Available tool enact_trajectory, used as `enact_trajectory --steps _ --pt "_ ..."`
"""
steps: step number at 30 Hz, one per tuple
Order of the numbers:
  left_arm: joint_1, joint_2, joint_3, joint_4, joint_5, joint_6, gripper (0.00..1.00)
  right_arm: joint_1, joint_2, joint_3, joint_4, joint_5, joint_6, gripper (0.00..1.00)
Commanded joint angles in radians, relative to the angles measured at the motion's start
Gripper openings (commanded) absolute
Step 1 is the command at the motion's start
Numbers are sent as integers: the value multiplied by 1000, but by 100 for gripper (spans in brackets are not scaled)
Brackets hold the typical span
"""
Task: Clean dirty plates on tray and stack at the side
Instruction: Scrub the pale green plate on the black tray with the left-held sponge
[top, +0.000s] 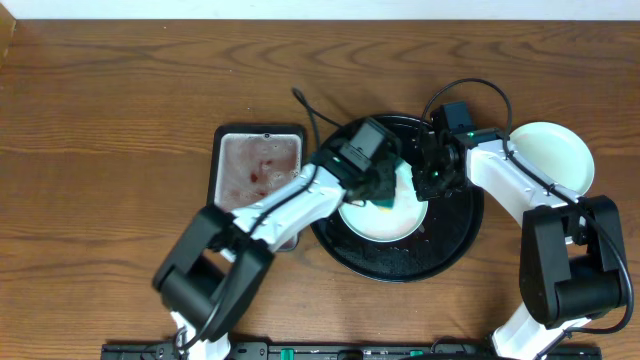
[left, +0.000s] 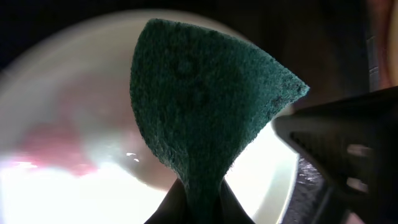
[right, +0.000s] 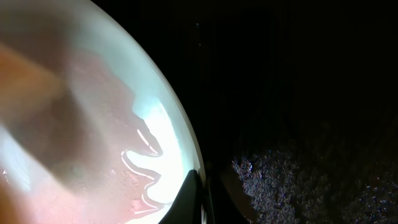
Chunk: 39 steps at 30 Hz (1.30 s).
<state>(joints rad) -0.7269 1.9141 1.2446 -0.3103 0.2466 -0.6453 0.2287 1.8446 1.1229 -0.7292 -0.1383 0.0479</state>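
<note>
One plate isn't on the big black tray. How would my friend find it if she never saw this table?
Find the big round black tray in the middle of the wooden table. Just off its far right rim, a pale mint-white plate sits on the wood. Unlike the plate on the tray, it has no green sponge over it and no red smears.

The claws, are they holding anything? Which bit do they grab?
The left claw pinches the green sponge by its narrow bottom end. The right claw seems to pinch the plate by its rim.
</note>
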Motion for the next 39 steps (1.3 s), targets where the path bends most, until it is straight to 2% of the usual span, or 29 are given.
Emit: enact_trajectory --steps 1,6,11,13,20,26,31,37,39 --pt "-13 62 -3 10 -3 -48 7 5 -1 -6 -15 6 -12 1" --pt "-15 93 -3 -26 -26 35 7 5 -1 -6 -15 6 -11 1" --pt "-3 85 -3 -186 -238 54 7 5 -1 -6 -15 6 -12 1" --pt "7 71 -3 -217 -266 74 8 5 -1 -6 -15 6 -12 1" --pt "10 -35 -2 -170 -230 90 8 5 -1 -6 -15 6 -12 1" --pt "-13 -13 -3 -100 -148 -5 7 5 -1 -6 -15 6 -11 1" --pt "-47 29 -3 -44 -88 -8 7 5 -1 -6 -15 6 -11 1" --pt "-88 54 -3 -73 -86 28 8 5 -1 -6 -15 6 -11 1" --pt "-88 54 -3 -106 -128 28 7 5 -1 -6 -15 6 -11 1"
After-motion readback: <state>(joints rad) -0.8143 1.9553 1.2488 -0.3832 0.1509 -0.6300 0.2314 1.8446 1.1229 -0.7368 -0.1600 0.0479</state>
